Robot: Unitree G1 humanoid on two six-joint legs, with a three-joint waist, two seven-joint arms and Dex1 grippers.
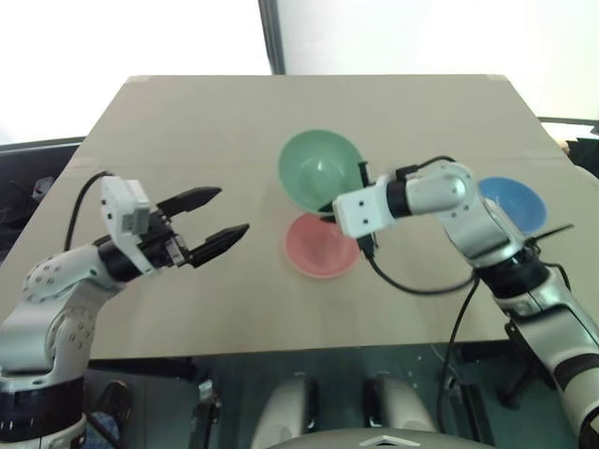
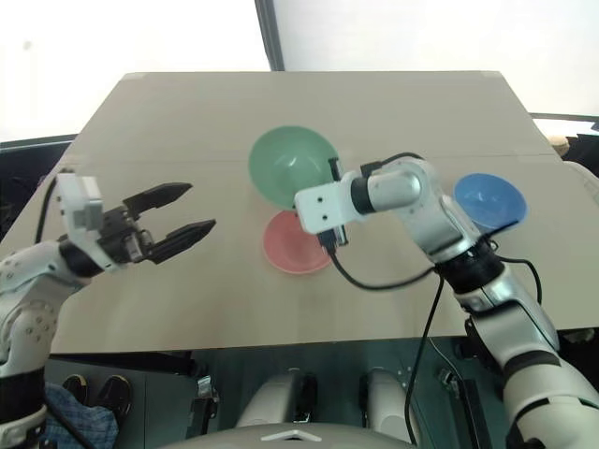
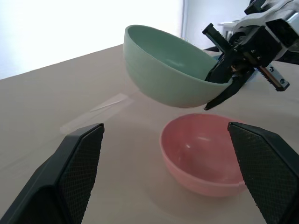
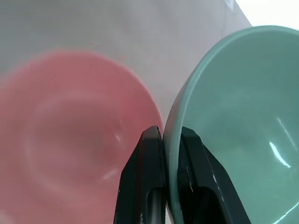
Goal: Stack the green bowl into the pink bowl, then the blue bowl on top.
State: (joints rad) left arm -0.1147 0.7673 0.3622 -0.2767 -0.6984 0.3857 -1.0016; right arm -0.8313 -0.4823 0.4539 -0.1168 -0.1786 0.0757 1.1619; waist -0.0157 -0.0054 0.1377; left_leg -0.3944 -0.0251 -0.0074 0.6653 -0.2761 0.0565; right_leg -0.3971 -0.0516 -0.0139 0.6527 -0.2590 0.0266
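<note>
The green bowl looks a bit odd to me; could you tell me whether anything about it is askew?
Yes: the green bowl is tilted, held in the air by its rim in the right gripper, above the pink bowl rather than flat on the table.

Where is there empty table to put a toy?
Bare table stretches behind the open left gripper, and along the near edge before the pink bowl. It is crowded around the green bowl held by the right gripper, and by the blue bowl.
</note>
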